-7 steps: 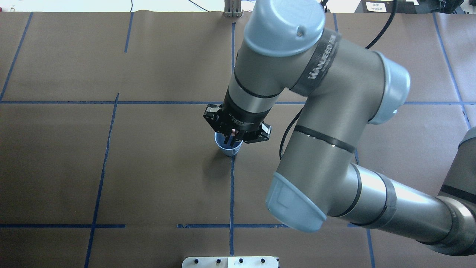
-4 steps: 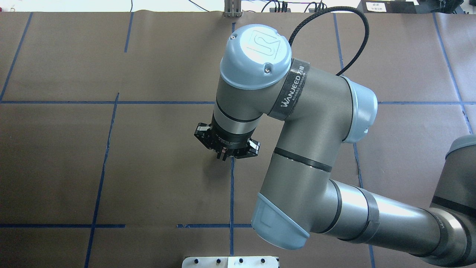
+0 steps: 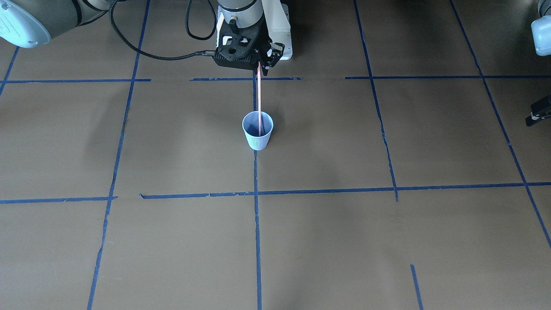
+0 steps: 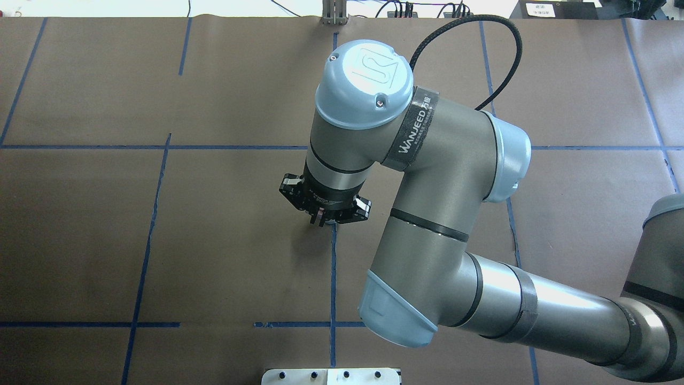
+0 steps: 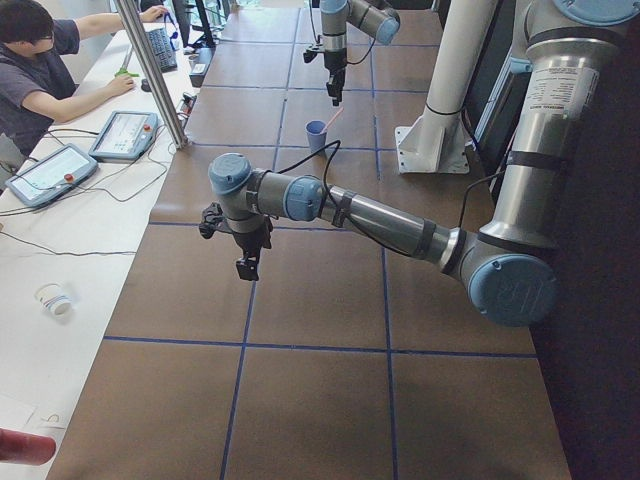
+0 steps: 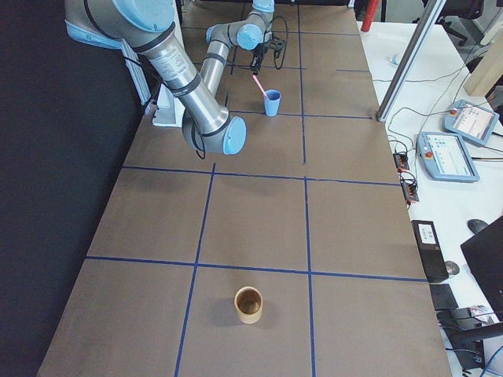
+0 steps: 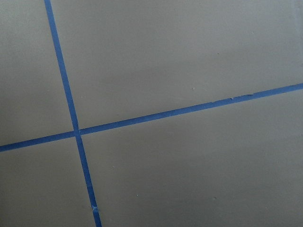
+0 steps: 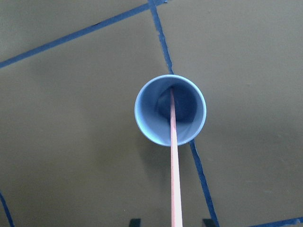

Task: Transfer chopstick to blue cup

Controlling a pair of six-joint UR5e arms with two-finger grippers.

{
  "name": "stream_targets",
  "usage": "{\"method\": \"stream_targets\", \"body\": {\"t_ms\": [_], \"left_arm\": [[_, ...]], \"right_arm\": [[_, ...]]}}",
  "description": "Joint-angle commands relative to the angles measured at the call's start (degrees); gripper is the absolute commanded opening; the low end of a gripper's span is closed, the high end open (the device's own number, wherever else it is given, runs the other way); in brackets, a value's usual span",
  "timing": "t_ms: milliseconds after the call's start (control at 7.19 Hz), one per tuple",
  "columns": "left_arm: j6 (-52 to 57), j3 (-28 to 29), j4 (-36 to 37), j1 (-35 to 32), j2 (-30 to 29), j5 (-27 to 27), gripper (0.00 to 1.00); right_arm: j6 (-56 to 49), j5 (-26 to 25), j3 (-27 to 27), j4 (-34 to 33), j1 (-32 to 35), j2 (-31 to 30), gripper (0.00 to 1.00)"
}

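The pale blue ribbed cup (image 3: 257, 137) stands upright on a tape line at mid-table. The pinkish-red chopstick (image 3: 259, 99) slants up out of it toward the robot, its lower end inside the cup (image 8: 189, 109). My right gripper (image 3: 261, 69) hangs above and is opening at the stick's top end. From overhead the right gripper (image 4: 319, 220) hides the cup, and a pink tip shows between its fingers. In the right wrist view the chopstick (image 8: 174, 179) runs down into the cup's mouth. My left gripper (image 5: 245, 268) hovers over bare table far from the cup; I cannot tell its state.
A tan cup (image 6: 249, 305) stands alone near the table's right end. The white arm pedestal (image 5: 430, 150) sits at the robot's edge. A person (image 5: 40, 60) and teach pendants (image 5: 125, 135) are at a side table. Blue tape lines (image 7: 71, 109) cross the brown surface.
Over the last second the right arm folded lower and its gripper shifted slightly left and nearer, now covering the cup from overhead. In the last half second it moved a little, and it is now opening.
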Motion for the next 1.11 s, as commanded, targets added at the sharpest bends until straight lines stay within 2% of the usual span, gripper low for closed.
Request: {"method": "stream_targets", "body": {"t_ms": [0,139,278,556,695,834,974], "left_arm": [[0.00,0.06,0.00,0.00,0.06,0.00,1.00],[0.09,0.06,0.00,0.00,0.06,0.00,1.00],[0.00,0.06,0.00,0.00,0.06,0.00,1.00],[0.00,0.06,0.00,0.00,0.06,0.00,1.00],[-0.17,-0.20,-0.09,-0.09,0.06,0.00,1.00],[-0.18,-0.37,0.00,-0.27,0.06,0.00,1.00],[-0.18,-0.46,0.00,-0.53,0.06,0.00,1.00]], "right_arm": [[-0.49,-0.03,1.11,0.16,3.72,-1.53,1.00],[-2.76,0.06,5.04,0.68,6.61,-6.68,1.00],[-10.79,0.32,8.73,1.90,10.82,-12.56,1.00],[-23.37,0.76,10.26,2.70,18.29,-21.97,1.00],[-29.27,1.20,10.61,5.49,21.73,-27.85,1.00],[-35.07,4.51,10.01,8.82,26.63,-34.09,1.00],[-46.96,10.46,9.39,11.47,33.64,-41.11,1.00]]}}
